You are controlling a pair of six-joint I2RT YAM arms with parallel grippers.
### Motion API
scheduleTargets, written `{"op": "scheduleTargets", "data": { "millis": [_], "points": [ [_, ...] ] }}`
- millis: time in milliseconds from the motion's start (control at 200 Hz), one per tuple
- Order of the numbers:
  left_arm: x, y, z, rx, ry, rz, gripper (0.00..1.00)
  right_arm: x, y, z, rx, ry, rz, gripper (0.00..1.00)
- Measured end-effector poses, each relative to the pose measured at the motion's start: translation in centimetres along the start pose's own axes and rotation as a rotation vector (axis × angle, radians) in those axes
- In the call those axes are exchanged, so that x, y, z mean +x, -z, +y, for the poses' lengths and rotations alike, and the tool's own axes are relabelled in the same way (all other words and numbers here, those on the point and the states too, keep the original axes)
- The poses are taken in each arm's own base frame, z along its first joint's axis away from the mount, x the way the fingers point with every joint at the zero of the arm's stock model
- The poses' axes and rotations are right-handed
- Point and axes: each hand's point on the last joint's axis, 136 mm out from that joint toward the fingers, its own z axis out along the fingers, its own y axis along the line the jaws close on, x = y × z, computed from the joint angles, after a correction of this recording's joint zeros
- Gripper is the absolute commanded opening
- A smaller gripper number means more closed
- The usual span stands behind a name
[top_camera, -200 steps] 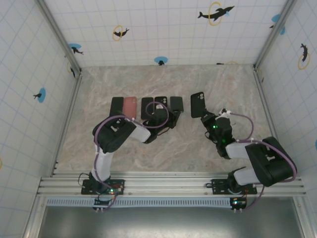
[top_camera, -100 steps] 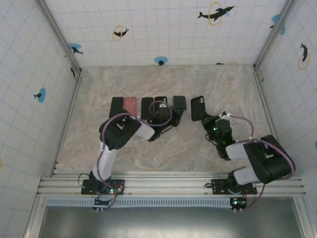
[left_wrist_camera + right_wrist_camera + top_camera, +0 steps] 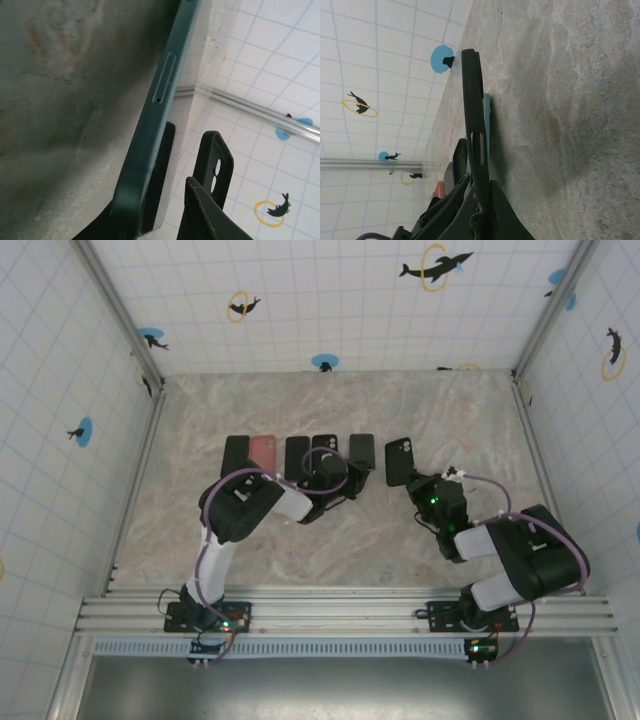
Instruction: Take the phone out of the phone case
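Right gripper is clamped on the black phone case; left gripper stands parted.
The green phone rests edge-on inside the left gripper's gap; the case juts straight ahead of the right one.

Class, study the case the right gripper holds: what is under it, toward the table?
A pale blue sliver shows between case and table; the case covers the rest, so what it belongs to cannot be told.

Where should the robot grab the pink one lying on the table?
Probably its two short ends, coming straight down from above. The pink one lies flat on the table, and a black case sits tight along its left long side, leaving little room for a finger there.
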Motion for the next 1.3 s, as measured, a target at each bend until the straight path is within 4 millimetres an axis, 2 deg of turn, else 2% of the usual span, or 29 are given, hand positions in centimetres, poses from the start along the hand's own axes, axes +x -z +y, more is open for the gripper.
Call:
{"op": "scheduleTargets", "data": {
  "millis": [210,370,731,996,1041,1301],
  "points": [
    [0.0,0.3,1.0,-0.06,0.008,-0.003,0.46,0.3,-0.2,-0.8,0.024,-0.001,0.013,0.0],
    [0.0,0.6,0.9,-0.078,0.009,-0.007,0.5,0.6,-0.3,-1.5,0.044,0.0,0.022,0.0],
    [0.9,1.3,-1.1,-0.045,0.007,0.011,0.54,0.5,-2.1,-1.2,0.034,0.034,0.016,0.0],
    [1.2,2.8,-2.1,-0.036,-0.023,0.015,0.61,0.5,-4.8,-1.2,0.027,0.047,0.02,0.0],
    [1.3,3.1,-2.5,-0.031,-0.033,0.018,0.65,0.5,-5.2,-1.2,0.026,0.049,0.02,0.01],
    [1.8,4.5,-4.5,0.004,-0.079,0.026,0.71,0.5,-6.7,-1.2,0.026,0.06,0.022,0.13]
  ]
}}
